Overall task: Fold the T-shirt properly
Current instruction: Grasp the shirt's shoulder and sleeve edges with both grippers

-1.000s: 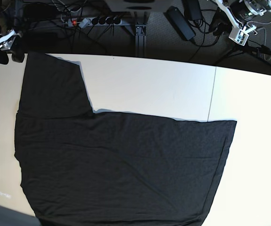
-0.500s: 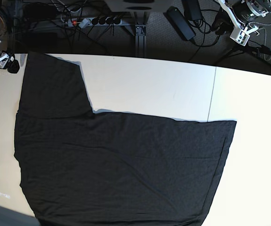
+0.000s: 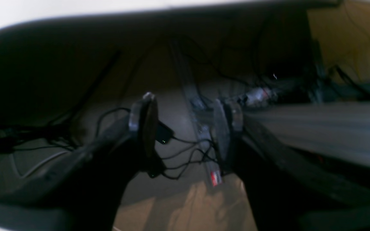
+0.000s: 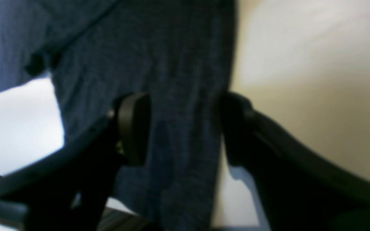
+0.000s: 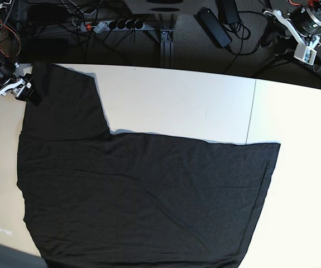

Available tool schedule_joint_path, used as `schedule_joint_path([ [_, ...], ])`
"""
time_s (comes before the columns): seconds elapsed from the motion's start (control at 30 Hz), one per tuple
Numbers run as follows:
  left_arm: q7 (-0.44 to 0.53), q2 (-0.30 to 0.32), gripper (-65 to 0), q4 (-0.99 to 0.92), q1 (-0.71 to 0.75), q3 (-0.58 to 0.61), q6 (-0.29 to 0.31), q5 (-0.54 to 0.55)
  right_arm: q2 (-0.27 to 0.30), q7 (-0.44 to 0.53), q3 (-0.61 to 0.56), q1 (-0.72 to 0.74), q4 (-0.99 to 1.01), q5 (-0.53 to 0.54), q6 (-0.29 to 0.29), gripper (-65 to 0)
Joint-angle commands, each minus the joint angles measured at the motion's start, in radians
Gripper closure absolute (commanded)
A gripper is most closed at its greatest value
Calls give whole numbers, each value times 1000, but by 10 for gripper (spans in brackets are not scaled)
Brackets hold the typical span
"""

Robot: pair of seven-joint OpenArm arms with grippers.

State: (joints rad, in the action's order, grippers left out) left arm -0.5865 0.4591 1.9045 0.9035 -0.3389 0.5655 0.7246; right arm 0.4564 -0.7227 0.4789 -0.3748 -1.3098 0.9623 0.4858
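Right gripper [image 4: 181,128] spread wide over the sleeve edge of the T-shirt [image 5: 143,195], nothing pinched yet.
Shirt flat across the table [image 5: 205,106], sleeve toward the far-left corner; left gripper [image 3: 185,128] parted too, well off beyond the shirt's far-right corner. Risk: closing too shallow, hem slipping free, fold dragging crooked.

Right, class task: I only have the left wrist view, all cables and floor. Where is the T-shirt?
Observer: The T-shirt lies spread on the white table, one sleeve pointing to the far edge.
Operator: Is any tool on it?
Observer: The right tool is open at that sleeve, with fabric showing between its jaws.
Operator: And mine?
Observer: The left tool is open beyond the table's far edge, away from the shirt.
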Motion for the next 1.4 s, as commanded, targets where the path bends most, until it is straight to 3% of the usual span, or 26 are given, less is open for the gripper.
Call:
schedule_joint_path([
  [0.0,3,10,-319,14,-8,-33,5,39,-14,-89,-15,-13,7,-53,43,-360],
  [0.37,-24,138,-320,-6,-226,-80,22,98,-103,-98,-15,-13,6,-53,45,-360],
  [0.53,-40,196,-320,-150,-404,-53,22,142,-110,-97,-15,-13,7,-65,45,-360],
  [0.67,-42,220,-331,-325,-573,40,23,155,-110,-97,-15,-14,6,-84,45,-360],
  [0.87,-50,217,-331,-685,-866,217,25,162,-110,-97,-15,-13,6,-95,45,-360],
  [1.03,-122,203,-331,-915,-1054,329,128,275,-110,-98,-15,-14,7,-110,45,-360],
  [1.2,-194,143,-332,-1067,-1186,432,133,317,-109,-101,-15,-13,6,-109,45,-360],
  [1.37,-208,96,-332,-1128,-1221,453,133,295,-110,-128,-15,-14,6,-109,45,-360],
])
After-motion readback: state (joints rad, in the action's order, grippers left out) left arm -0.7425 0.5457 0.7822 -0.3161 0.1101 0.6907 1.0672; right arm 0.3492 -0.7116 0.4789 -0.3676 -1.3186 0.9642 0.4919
